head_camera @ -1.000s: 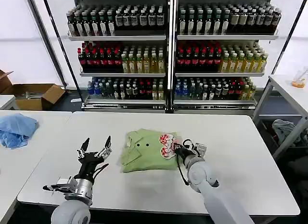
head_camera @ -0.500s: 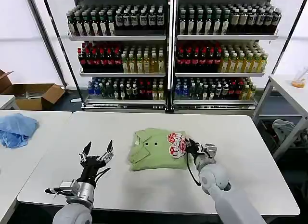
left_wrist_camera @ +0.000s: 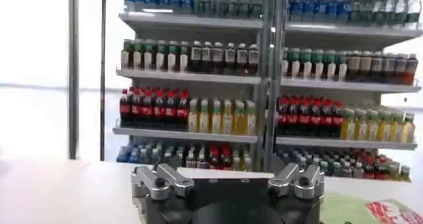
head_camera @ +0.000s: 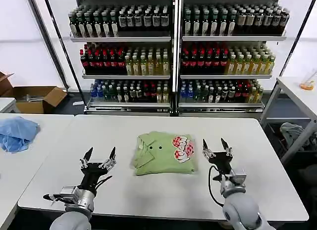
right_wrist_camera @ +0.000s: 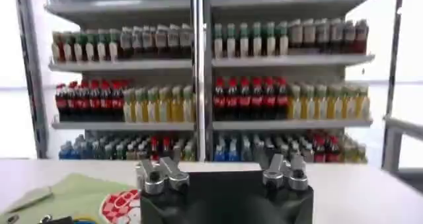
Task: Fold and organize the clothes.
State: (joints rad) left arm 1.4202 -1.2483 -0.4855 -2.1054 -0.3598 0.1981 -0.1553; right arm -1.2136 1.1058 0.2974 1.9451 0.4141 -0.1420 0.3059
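Where the head view looks down on the white table (head_camera: pixel 257 156), the folded light green shirt (head_camera: pixel 163 153) lies near the frame's centre, collar toward the left, its red-and-white printed patch (head_camera: pixel 183 148) at the right edge of the fold. The right gripper (head_camera: pixel 216 147) stands just right of the shirt, apart from it, fingers spread wide and pointing level toward the shelves, holding nothing. The left gripper (head_camera: pixel 99 157) sits left of centre in the lower frame, well apart from the shirt, fingers likewise spread and empty. A light blue cloth (head_camera: pixel 17 133) rests on a separate table at the left edge.

The wrist views look level across the table toward the bottle shelves (left_wrist_camera: pixel 264 80) and show the finger bases, not the fingertips. The left wrist view catches a sliver of shirt (left_wrist_camera: pixel 344 209) and patch (left_wrist_camera: pixel 393 212) at lower right; the right wrist view shows shirt (right_wrist_camera: pixel 66 195) and patch (right_wrist_camera: pixel 120 205) at lower left.
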